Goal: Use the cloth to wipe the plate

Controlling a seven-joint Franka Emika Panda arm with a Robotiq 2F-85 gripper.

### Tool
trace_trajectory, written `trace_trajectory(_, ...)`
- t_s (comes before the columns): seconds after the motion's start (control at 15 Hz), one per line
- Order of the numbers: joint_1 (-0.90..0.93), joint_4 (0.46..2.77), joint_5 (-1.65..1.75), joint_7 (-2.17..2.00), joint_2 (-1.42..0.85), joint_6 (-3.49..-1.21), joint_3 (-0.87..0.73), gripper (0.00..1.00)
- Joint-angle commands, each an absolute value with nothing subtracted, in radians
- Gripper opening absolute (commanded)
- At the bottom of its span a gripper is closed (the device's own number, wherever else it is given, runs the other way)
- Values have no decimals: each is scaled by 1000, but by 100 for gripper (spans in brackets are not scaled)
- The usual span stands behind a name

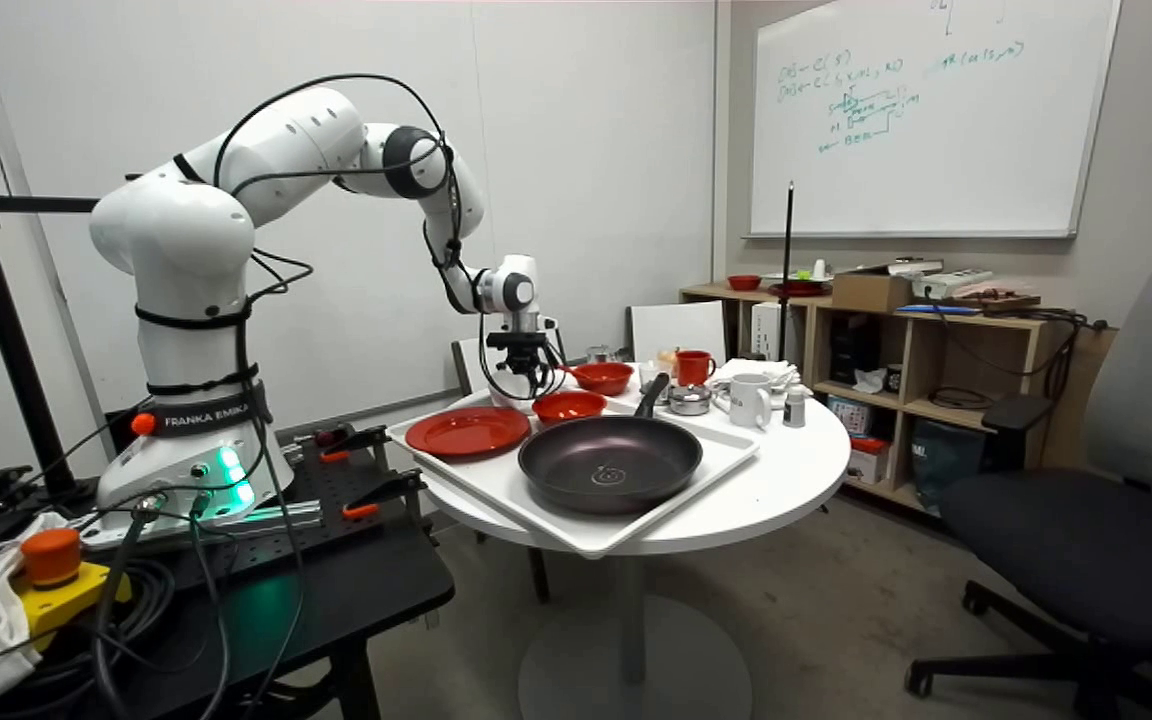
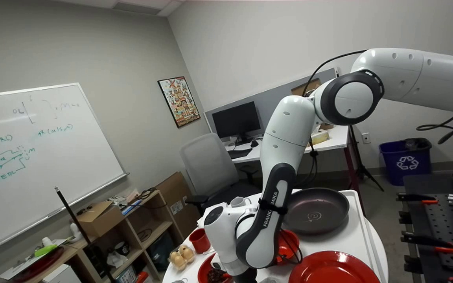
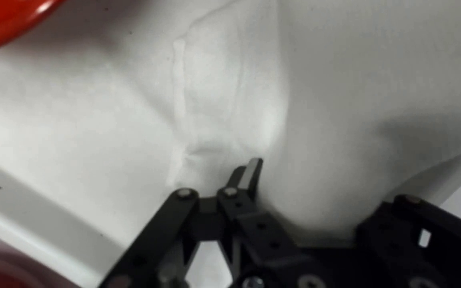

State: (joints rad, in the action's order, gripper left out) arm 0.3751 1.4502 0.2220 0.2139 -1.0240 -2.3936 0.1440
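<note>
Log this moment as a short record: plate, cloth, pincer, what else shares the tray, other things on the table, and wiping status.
plate: red, on the tray
cloth: white, at the pincer, over the tray
pincer: low; open or shut unclear, as the wrist view shows only one fingertip
also on tray: pan, red bowl
on table, off tray: red mug, eggs
wiping: no cloth on the plate's visible top
</note>
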Motion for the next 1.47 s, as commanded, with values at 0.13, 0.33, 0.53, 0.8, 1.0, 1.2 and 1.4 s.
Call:
trace_trajectory(0.13, 406, 1489, 249, 182, -978, -2426, 147, 9)
trace_trajectory(0.33, 424, 1538, 257, 166, -926, -2440, 146, 9)
trace_trajectory(0.53, 447, 1620, 280, 117, -840, -2450, 132, 9)
trace_trajectory(0.8, 443, 1734, 288, 80, -730, -2426, 145, 11)
trace_trajectory(1.0, 419, 1816, 260, 85, -669, -2378, 171, 11)
trace_trajectory(1.2, 380, 1908, 218, 91, -619, -2333, 198, 11)
trace_trajectory(1.4, 338, 2002, 175, 95, -580, -2329, 215, 11)
